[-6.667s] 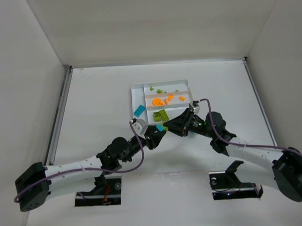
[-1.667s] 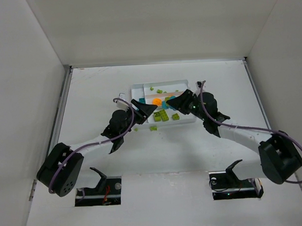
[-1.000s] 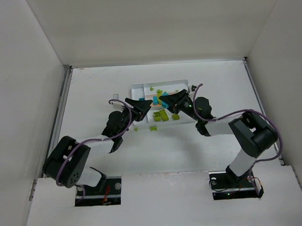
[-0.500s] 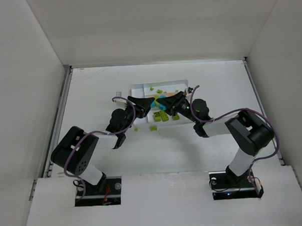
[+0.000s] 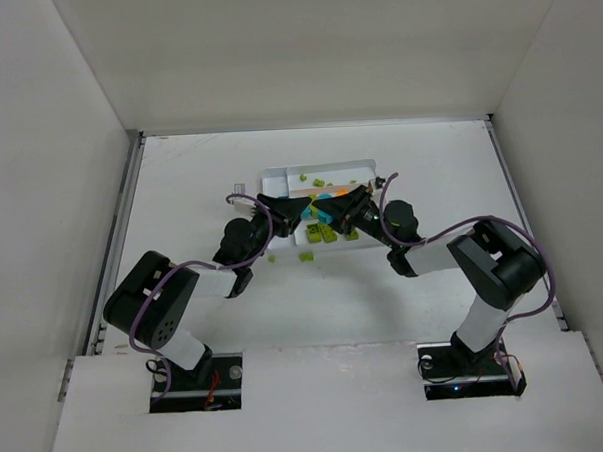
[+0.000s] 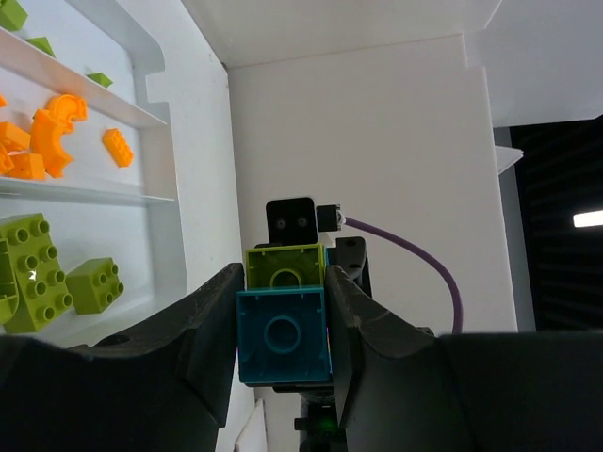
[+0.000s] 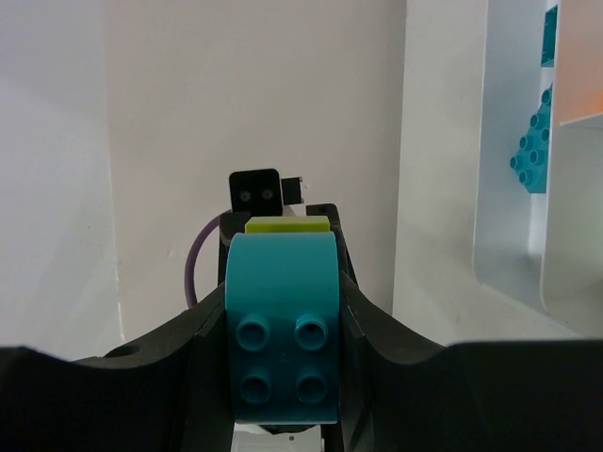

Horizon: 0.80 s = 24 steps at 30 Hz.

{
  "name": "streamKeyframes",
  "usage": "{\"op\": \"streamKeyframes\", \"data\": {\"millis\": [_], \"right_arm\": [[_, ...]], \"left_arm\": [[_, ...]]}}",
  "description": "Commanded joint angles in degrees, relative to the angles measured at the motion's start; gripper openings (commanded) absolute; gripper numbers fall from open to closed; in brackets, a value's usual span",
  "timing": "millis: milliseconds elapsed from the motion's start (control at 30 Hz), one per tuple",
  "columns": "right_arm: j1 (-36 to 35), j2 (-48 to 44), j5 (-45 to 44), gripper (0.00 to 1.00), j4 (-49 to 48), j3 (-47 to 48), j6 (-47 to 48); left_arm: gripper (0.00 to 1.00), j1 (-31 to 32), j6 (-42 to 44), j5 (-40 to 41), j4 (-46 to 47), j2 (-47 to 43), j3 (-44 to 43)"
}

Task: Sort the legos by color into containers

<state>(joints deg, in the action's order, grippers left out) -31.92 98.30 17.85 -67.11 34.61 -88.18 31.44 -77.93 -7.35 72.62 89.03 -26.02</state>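
Lego brick, teal, pinched in left tool, rounded teal piece pinched in right tool

My black left fingers flank a teal brick, with a lime brick beyond it. My black right fingers flank a four-studded teal piece. Left of my left jaws: orange pieces, loose lime bricks, white tray.

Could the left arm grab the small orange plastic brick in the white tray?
Probably not: the left gripper is clamped on a teal plastic brick, leaving no free jaws for the orange brick.
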Motion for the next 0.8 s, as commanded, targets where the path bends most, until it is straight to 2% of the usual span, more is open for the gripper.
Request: {"op": "streamKeyframes", "data": {"millis": [0,100,267,433,567,667,767], "right_arm": [[0.5,-0.3,1.5,0.26,-6.2,-0.4,-0.2],[0.9,-0.4,1.5,0.26,-6.6,-1.1,0.1],[3.0,-1.4,2.4,0.26,-8.6,-3.2,-0.1],[4.5,-2.1,3.0,0.25,-8.9,-4.5,0.2],[5.0,-2.0,3.0,0.25,-8.7,-5.3,1.7],[4.9,-1.8,2.8,0.25,-8.0,-6.0,2.9],[4.6,-2.6,2.3,0.25,-6.3,-6.9,5.9]], "left_arm": [[0.32,0.0,2.0,0.5,3.8,-1.7,-0.5],[0.26,0.1,3.8,0.1,3.5,-2.4,-0.6],[0.24,-0.9,8.3,1.1,-3.7,-6.1,-0.8],[0.25,-1.1,16.9,5.8,-15.0,-11.4,-1.1],[0.26,-1.5,25.7,11.4,-27.0,-13.9,-4.8],[0.26,-2.0,32.2,17.1,-35.4,-11.1,-9.7],[0.27,-2.3,37.3,19.7,-38.8,-4.0,-15.6]]}}
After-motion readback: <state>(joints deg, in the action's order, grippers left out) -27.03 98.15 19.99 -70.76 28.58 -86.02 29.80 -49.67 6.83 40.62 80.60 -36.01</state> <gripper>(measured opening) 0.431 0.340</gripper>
